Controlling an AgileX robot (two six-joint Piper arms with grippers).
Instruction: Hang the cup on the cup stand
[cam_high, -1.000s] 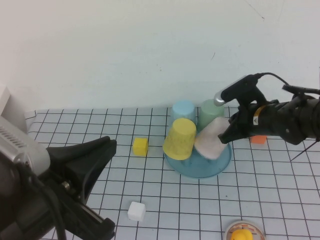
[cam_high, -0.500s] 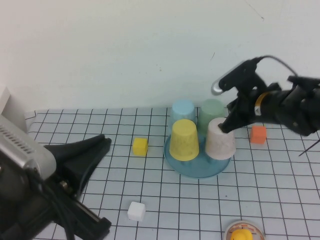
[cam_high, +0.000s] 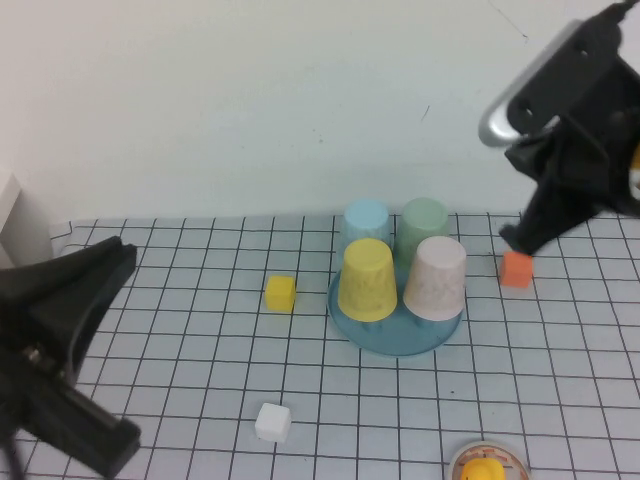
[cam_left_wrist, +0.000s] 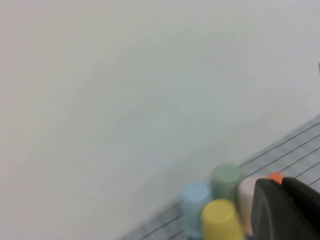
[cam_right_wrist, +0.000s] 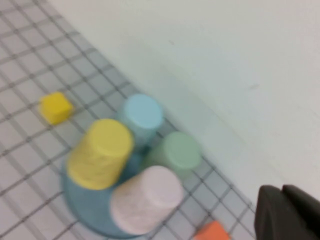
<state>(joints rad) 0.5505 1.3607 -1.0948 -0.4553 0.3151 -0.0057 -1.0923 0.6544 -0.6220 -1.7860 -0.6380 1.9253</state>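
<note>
The pale pink cup (cam_high: 435, 278) sits upside down on the teal cup stand (cam_high: 400, 338), at its front right, beside a yellow cup (cam_high: 367, 280). No peg shows. My right gripper (cam_high: 517, 237) hangs shut and empty, up and to the right of the stand, clear of the cup. Its wrist view looks down on the pink cup (cam_right_wrist: 145, 200) and the stand (cam_right_wrist: 82, 202) past the shut right gripper (cam_right_wrist: 281, 190). My left gripper (cam_high: 122, 257) is far left, shut and empty. In the left wrist view the shut left gripper (cam_left_wrist: 281, 184) partly hides the pink cup (cam_left_wrist: 246, 197).
A light blue cup (cam_high: 366, 225) and a green cup (cam_high: 425, 224) stand upside down at the back of the stand. An orange block (cam_high: 516, 270) lies right of it, a yellow block (cam_high: 281, 292) left, a white block (cam_high: 272, 422) in front. A round dish holding something yellow (cam_high: 485, 465) is at the front edge.
The pink cup went from tilted to upright and upside down on the stand. My right gripper left it and rose to the right. The left arm drew back to the left.
</note>
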